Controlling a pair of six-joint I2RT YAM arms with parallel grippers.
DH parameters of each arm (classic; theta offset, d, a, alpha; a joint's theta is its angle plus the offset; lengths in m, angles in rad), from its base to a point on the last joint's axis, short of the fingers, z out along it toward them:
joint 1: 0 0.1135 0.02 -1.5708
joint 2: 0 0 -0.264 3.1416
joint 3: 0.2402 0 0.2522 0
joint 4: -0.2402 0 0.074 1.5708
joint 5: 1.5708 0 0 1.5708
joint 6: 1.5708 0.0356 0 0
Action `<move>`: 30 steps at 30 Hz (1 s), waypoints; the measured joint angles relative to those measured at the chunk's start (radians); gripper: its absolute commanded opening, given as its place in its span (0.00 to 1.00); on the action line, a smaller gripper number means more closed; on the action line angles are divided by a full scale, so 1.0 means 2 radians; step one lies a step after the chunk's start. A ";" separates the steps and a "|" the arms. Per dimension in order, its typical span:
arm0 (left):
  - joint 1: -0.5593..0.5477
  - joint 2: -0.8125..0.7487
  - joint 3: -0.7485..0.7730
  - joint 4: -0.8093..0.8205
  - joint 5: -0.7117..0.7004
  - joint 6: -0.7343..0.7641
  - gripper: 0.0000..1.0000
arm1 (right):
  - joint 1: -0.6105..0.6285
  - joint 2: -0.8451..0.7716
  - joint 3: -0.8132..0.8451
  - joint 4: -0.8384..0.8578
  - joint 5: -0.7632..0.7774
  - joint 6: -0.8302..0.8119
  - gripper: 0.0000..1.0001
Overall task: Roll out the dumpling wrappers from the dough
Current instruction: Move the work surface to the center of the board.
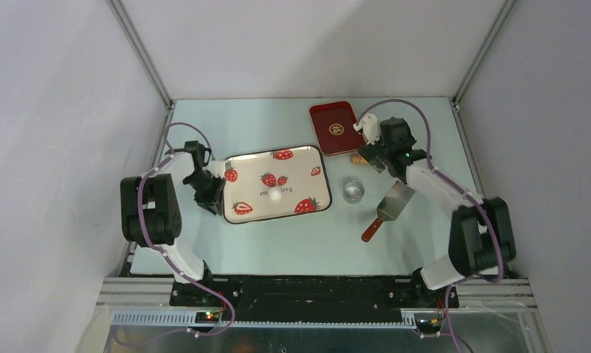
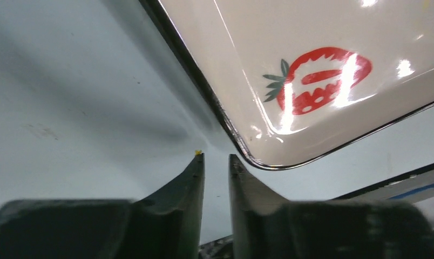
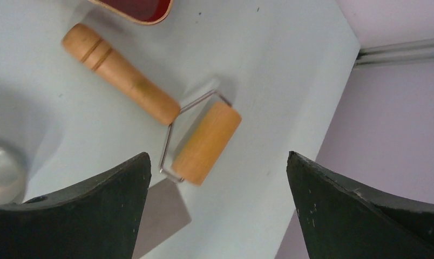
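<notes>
Nothing rolled yet: small white dough lump seen at middle of cream strawberry-printed tray. Wooden hand roller not gripped, right gripper spread wide above; left gripper slightly apart, empty

white dough, strawberry-print tray; red tray

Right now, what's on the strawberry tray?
One dough lump near the middle of the tray; otherwise only printed strawberries. From above, the left gripper hides a sliver of the near-left corner; its wrist view shows nothing lying there.
</notes>
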 measured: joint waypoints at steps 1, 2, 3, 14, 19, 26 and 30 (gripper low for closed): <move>0.000 0.000 0.000 0.002 -0.005 0.004 0.41 | -0.002 0.024 0.015 0.004 0.002 -0.008 1.00; 0.000 0.000 0.000 0.004 -0.009 0.007 0.48 | -0.003 0.044 0.028 0.008 0.004 -0.016 1.00; 0.002 0.000 0.001 0.005 -0.013 0.007 0.50 | -0.004 0.063 0.039 0.011 0.004 -0.024 0.99; 0.012 0.009 0.059 0.009 0.007 0.005 0.59 | -0.013 0.156 0.100 0.003 -0.039 -0.044 0.99; 0.014 0.040 0.088 0.010 0.020 -0.005 0.58 | -0.015 0.196 0.120 0.000 -0.052 -0.034 0.97; 0.014 0.105 0.129 0.011 0.027 -0.022 0.53 | -0.031 0.238 0.154 -0.011 -0.064 -0.001 0.96; 0.014 0.122 0.148 0.008 0.026 -0.027 0.44 | -0.043 0.240 0.154 -0.018 -0.070 0.012 0.96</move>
